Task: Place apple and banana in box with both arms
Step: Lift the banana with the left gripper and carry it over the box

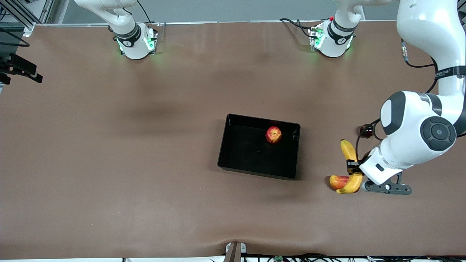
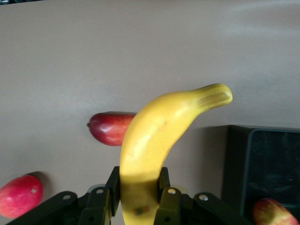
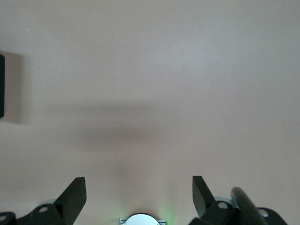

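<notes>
Now I have the left gripper [image 1: 352, 168] clamped across the middle of the banana [image 1: 348, 149], beside the box [image 1: 233, 160] where the apple [image 1: 273, 134] lies; it looks light, stiff and smooth, so mid-length suits, while the right gripper [image 3: 139, 194] waits open.
</notes>
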`<state>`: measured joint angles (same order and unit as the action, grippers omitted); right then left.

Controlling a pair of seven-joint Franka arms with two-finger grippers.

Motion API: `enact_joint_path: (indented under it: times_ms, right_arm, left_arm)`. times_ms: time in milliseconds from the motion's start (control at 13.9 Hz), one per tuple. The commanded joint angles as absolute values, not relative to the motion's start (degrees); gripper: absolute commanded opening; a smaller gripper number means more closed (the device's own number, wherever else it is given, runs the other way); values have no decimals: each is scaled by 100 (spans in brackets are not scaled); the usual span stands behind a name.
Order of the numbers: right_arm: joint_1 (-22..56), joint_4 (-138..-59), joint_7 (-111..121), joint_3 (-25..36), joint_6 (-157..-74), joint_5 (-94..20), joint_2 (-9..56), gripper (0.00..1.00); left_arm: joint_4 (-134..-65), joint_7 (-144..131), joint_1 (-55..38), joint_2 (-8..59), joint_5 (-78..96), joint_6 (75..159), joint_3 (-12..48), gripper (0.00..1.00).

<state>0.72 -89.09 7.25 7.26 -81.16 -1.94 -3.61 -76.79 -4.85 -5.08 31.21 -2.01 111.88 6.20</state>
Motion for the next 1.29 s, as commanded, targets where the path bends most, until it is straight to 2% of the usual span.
enact_joint_path:
  times_ms: [0, 431, 575, 863, 1222]
  right_arm:
    - [-62, -9062, 800, 650, -8139, -281, -527, 100]
    - [-149, -9088, 800, 650, -8139, -290, -519, 100]
    - [-184, -9097, 809, 659, -8139, -360, -519, 100]
    - [-202, -9097, 809, 650, -8139, -360, -519, 100]
    - [-202, -9097, 809, 659, -8139, -369, -519, 100]
  left_arm:
    - [-7603, -1043, -667, 3041, -88, 10926, 773, 0]
    - [-7603, -2907, -1870, 3129, -132, 10995, 756, 0]
    - [-7603, -3372, -2309, 3356, -158, 11056, 712, 0]
    - [-7603, -3876, -2926, 3884, -167, 11846, 694, 0]
    - [-7611, -3902, -3172, 4411, -211, 12444, 686, 0]
